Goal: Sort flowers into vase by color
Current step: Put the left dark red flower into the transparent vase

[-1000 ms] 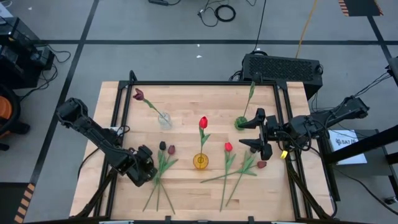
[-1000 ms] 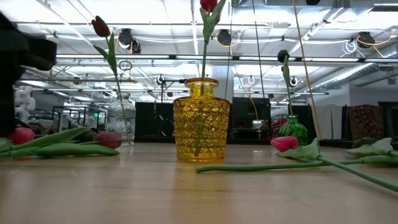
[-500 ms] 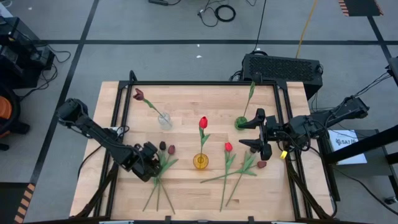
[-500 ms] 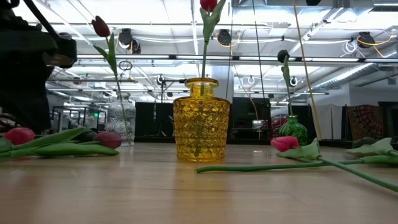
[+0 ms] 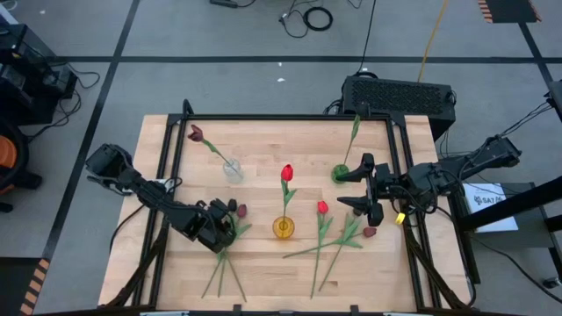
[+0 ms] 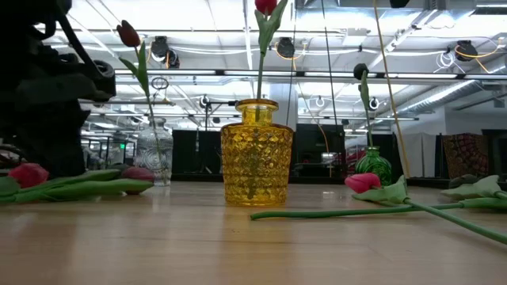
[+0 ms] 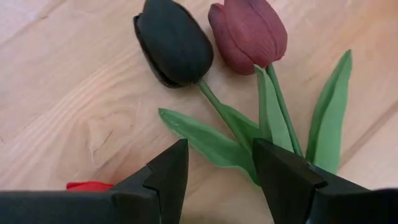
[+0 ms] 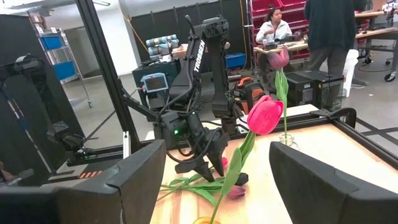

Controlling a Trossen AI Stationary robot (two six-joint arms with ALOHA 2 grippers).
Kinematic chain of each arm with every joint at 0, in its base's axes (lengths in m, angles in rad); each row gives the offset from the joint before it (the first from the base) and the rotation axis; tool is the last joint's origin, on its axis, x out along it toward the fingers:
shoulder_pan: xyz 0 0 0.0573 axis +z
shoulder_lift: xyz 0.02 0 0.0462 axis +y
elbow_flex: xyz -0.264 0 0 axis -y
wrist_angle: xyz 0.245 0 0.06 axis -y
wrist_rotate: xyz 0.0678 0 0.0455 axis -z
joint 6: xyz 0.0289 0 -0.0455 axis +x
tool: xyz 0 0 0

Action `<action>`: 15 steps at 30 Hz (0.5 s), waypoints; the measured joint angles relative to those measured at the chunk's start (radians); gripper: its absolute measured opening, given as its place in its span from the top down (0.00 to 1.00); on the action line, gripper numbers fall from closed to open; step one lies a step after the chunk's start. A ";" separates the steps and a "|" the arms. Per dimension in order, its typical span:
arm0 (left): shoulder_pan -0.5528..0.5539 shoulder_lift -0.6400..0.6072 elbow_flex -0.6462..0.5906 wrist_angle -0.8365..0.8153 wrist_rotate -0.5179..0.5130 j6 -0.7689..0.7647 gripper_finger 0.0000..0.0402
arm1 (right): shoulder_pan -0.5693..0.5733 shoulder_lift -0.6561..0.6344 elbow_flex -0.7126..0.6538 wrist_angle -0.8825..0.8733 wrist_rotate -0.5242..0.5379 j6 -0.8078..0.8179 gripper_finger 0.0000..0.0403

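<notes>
Two tulips lie side by side on the table, one near-black [image 7: 174, 40] and one maroon [image 7: 249, 34]. My left gripper [image 7: 219, 149] is open, low over their stems [image 5: 219, 230], one finger on each side of the near-black tulip's stem and leaf. A red head [image 7: 90, 185] shows beside one finger. A red tulip [image 5: 287, 172] stands in the yellow vase [image 5: 283, 227], a maroon one [image 5: 195, 133] in the clear vase [image 5: 232, 168], and a dark one [image 6: 360, 71] in the green vase [image 5: 341, 173]. My right gripper [image 5: 351, 188] waits open beside the green vase. My left gripper has its open fingers [image 7: 168, 168] astride the near-black tulip's green leaf [image 7: 205, 140], coming from above and slanting toward the heads. Whether the fingers touch the leaf or stem, I cannot tell. The tulip lies flat on the table.
More tulips lie right of the yellow vase: a red head [image 5: 322, 207], a maroon head [image 5: 370, 233], stems crossing [image 5: 329, 250]. A black frame rail [image 5: 171, 167] runs along the table's left side. People are at a bench [image 8: 273, 28] in the room beyond.
My left gripper has moved toward the table's right and a little toward its far edge, along the stems toward the near-black and maroon heads. In the low view the leaves of the lying tulips have shifted slightly. The right arm has kept still.
</notes>
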 joint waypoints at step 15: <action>-0.001 0.027 0.178 0.010 -0.104 0.270 0.54 | 0.000 0.000 0.000 -0.005 0.000 0.002 0.31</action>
